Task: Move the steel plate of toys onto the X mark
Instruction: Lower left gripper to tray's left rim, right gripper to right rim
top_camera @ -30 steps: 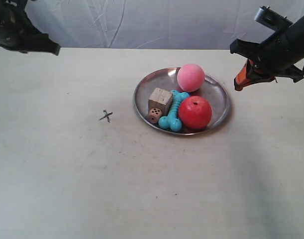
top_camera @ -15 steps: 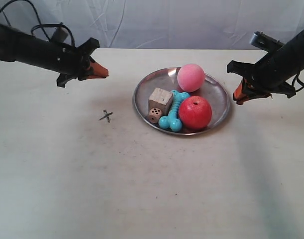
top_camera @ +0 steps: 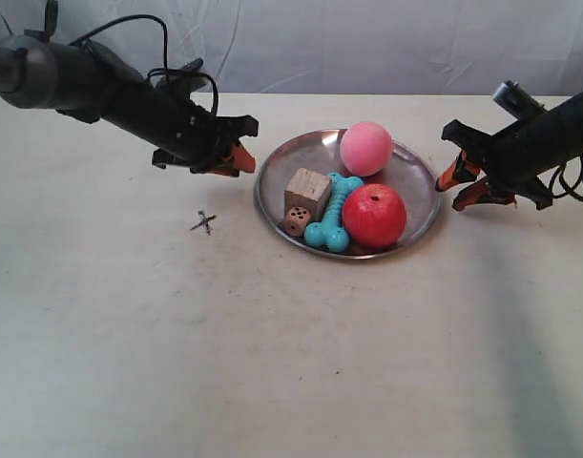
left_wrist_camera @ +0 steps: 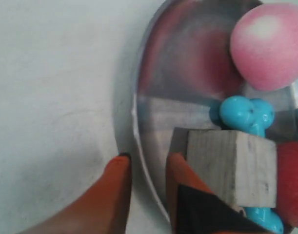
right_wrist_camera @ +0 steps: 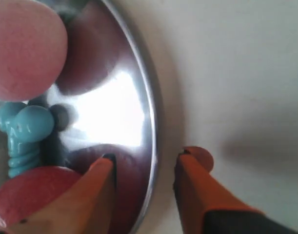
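The steel plate [top_camera: 315, 155] rests on the table, right of the X mark [top_camera: 204, 222]. It holds a pink ball [top_camera: 365, 148], a red apple-like ball [top_camera: 374, 216], a turquoise bone [top_camera: 333, 212], a wooden cube [top_camera: 307, 191] and a small die [top_camera: 295, 221]. My left gripper [top_camera: 236, 160] is at the plate's left edge. It is open, and the plate's rim [left_wrist_camera: 139, 146] runs between its fingers, close to the cube [left_wrist_camera: 231, 165]. My right gripper [top_camera: 453, 188] is open at the right edge, one finger over the plate [right_wrist_camera: 114, 112] and one outside.
The cream table [top_camera: 272, 363] stretches wide in front of the plate and round the X mark. A white cloth backdrop [top_camera: 367, 38] hangs behind the table. Cables trail from both arms.
The left arm swung in from the far left edge to the plate's left rim. The right gripper came down to the right rim. The plate and toys stayed put.
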### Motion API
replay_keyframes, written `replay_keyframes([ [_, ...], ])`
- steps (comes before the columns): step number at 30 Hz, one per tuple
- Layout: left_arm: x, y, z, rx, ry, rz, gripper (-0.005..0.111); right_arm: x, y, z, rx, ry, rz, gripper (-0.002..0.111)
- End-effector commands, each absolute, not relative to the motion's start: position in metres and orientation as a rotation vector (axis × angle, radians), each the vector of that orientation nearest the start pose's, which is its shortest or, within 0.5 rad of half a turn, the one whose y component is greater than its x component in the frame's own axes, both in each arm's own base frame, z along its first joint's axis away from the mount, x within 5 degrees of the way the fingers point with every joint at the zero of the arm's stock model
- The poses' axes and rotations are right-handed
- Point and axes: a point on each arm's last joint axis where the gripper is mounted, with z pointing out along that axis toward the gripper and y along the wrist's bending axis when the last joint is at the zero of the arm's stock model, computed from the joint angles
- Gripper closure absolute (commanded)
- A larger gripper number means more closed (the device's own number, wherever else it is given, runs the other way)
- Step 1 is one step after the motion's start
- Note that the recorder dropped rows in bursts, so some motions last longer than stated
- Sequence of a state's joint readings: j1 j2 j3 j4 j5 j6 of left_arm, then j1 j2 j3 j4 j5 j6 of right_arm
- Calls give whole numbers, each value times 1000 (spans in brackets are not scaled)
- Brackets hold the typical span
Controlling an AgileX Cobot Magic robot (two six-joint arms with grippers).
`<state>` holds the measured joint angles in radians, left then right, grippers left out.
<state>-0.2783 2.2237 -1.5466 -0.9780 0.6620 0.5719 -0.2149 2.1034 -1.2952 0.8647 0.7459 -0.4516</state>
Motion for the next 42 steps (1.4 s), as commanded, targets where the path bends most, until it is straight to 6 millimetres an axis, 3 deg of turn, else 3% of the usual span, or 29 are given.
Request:
replay_keyframes([
  [1,434,-173,116,108,2682,-907,80,406,-41,115,526,2699,788,69],
  [12,429,-186,102,94,2709,-949,80,406,-39,89,582,2731,848,69],
  [21,426,-198,82,21,2732,-992,80,406,-36,86,587,2727,899,73],
  [26,430,-195,87,97,2732,-964,80,406,-37,86,557,2733,890,88],
  [31,443,-185,106,213,2691,-888,80,405,-36,86,546,2737,898,88],
  [36,459,-177,127,178,2591,-850,80,404,-35,86,538,2743,914,88],
  [42,459,-190,115,288,2590,-742,74,403,-34,87,532,2751,932,88],
])
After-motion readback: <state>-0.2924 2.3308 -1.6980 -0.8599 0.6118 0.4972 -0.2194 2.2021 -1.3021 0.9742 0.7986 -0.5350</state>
